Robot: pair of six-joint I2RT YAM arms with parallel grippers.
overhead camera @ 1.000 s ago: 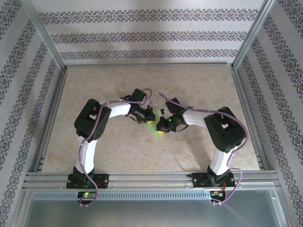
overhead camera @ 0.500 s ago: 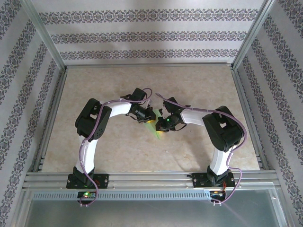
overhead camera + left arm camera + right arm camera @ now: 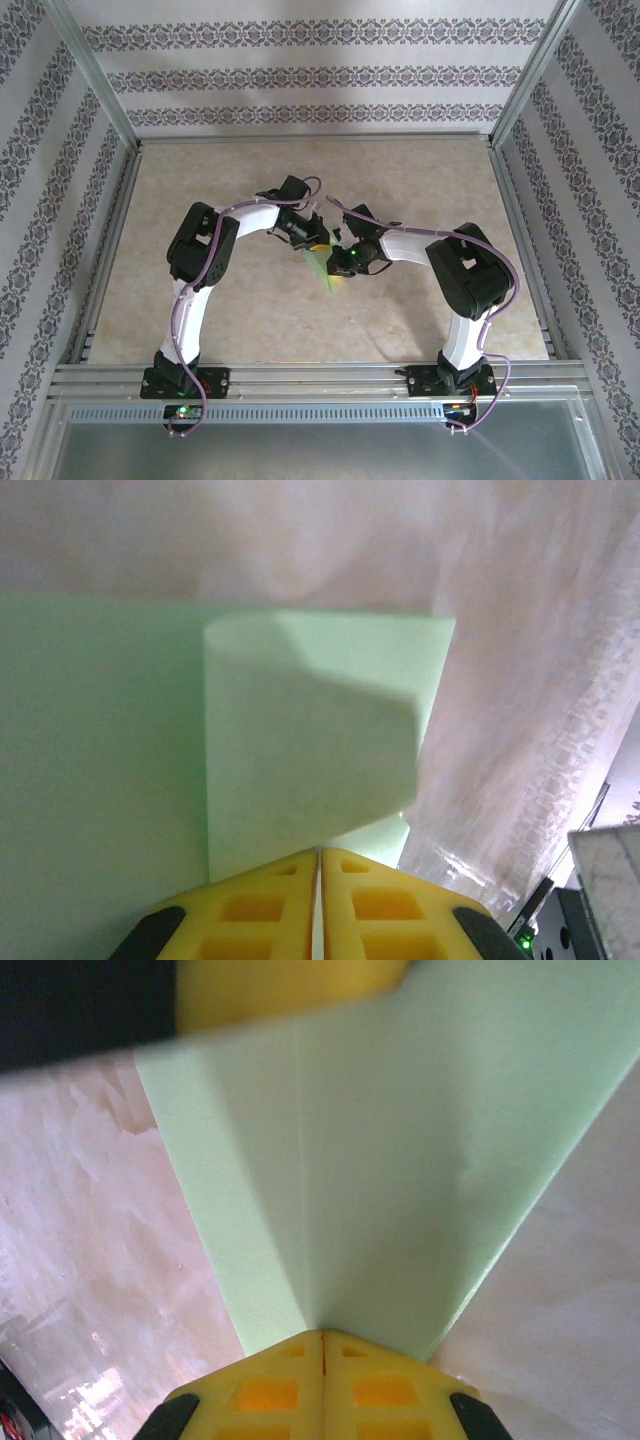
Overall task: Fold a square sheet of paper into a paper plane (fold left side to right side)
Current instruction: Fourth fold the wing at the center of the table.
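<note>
- Green paper (image 3: 326, 268): mid-table, between the two wrists, already narrowed, its point towards the arm bases. One flap is doubled over, and a centre crease is visible.
- Right gripper (image 3: 322, 1345): fingers closed flat together, with the crease running straight into their seam. Judged to be pinching the fold to anchor it.
- Left gripper (image 3: 318, 865): fingers slightly open at the flap's lower edge. Cannot tell whether it is gripping or only pressing.
- Table (image 3: 420, 180): pale marbled top beneath the paper.
</note>
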